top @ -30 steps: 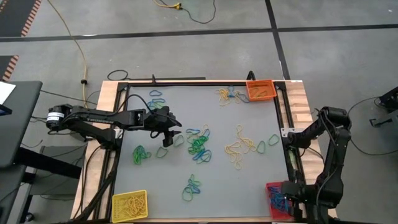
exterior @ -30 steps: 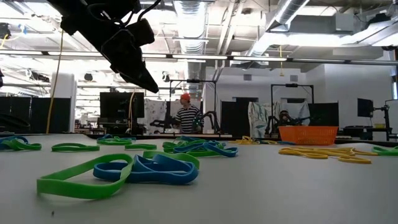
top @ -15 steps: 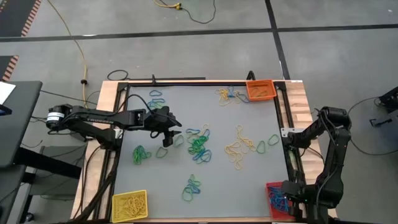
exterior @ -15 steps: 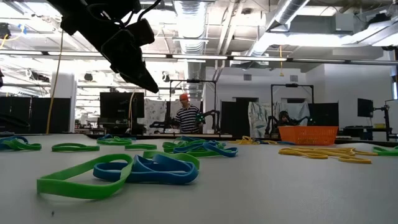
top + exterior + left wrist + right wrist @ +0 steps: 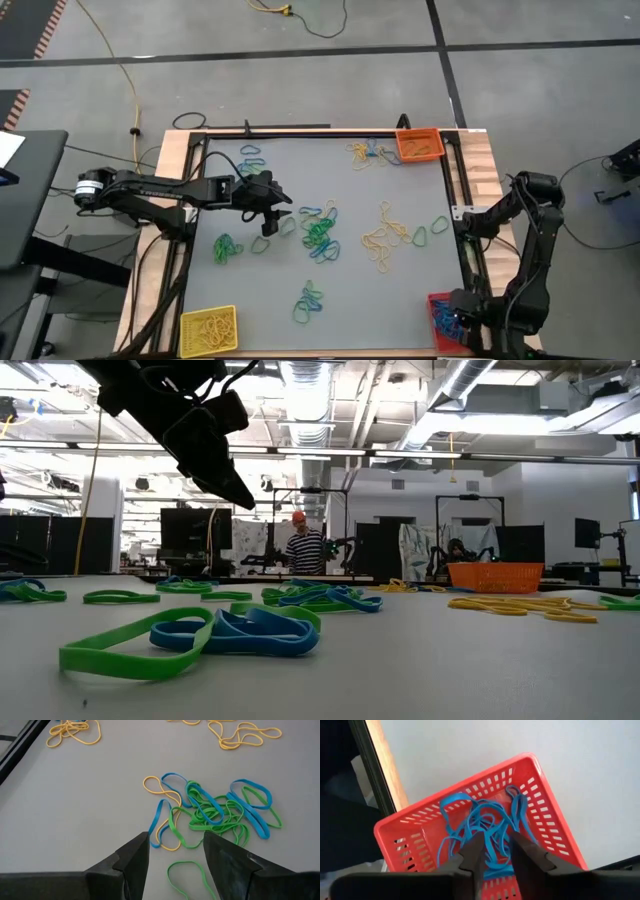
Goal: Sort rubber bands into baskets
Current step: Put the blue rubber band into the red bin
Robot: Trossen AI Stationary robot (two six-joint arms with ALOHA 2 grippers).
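right pincer [image 5: 494, 851]: two dark fingers slightly parted, poised over the basket | red basket [image 5: 547, 827]: slotted walls, on the grey counter [image 5: 485, 742] by its wooden edge strip [image 5: 387, 767] | blue rubber bands [image 5: 482, 827]: tangled heap inside the basket, directly beyond the fingertips

Overhead and table-level views share the table [image 5: 400, 290] (wrist cameras close).
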